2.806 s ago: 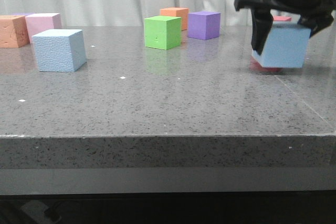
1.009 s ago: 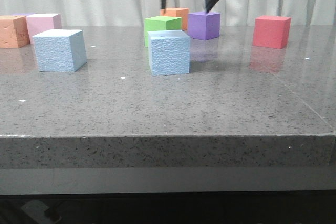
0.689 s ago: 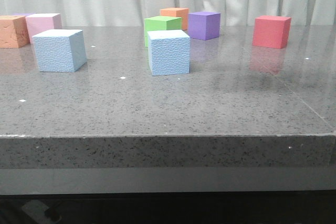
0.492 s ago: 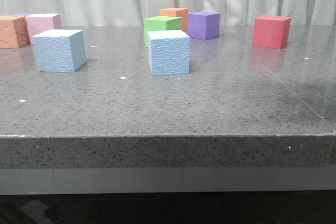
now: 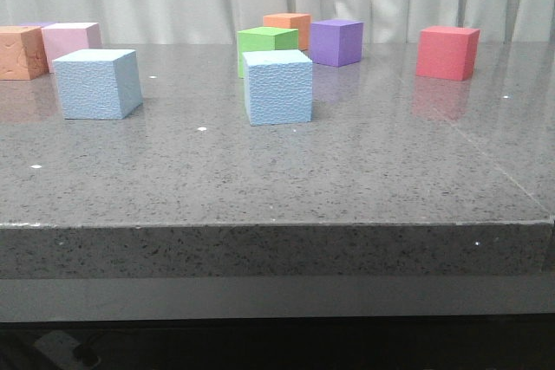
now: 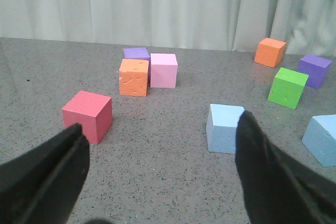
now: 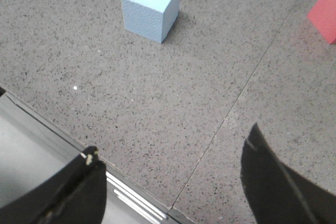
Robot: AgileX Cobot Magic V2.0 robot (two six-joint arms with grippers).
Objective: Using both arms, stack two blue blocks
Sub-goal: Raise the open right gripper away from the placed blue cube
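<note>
Two pale blue blocks stand apart on the grey table. One blue block [image 5: 97, 84] is at the left and the other blue block [image 5: 277, 87] is in the middle, just in front of the green cube [image 5: 269, 48]. Neither gripper shows in the front view. My left gripper [image 6: 160, 127] is open and empty, above the table, with the left blue block [image 6: 224, 128] just inside its right finger and the middle one [image 6: 321, 139] at the frame's edge. My right gripper [image 7: 173, 142] is open and empty, high over the table's front edge, well back from the middle blue block [image 7: 151, 6].
A purple cube [image 5: 337, 42] and an orange cube [image 5: 289, 28] stand at the back, a red cube [image 5: 448, 52] at the right, and pink [image 5: 71, 39] and orange [image 5: 22, 51] cubes at the far left. Another red cube [image 6: 87, 115] shows in the left wrist view.
My right gripper carried a blue block from the right, set it in the middle in front of the green cube, opened, then rose away to the upper right, out of the front view.
</note>
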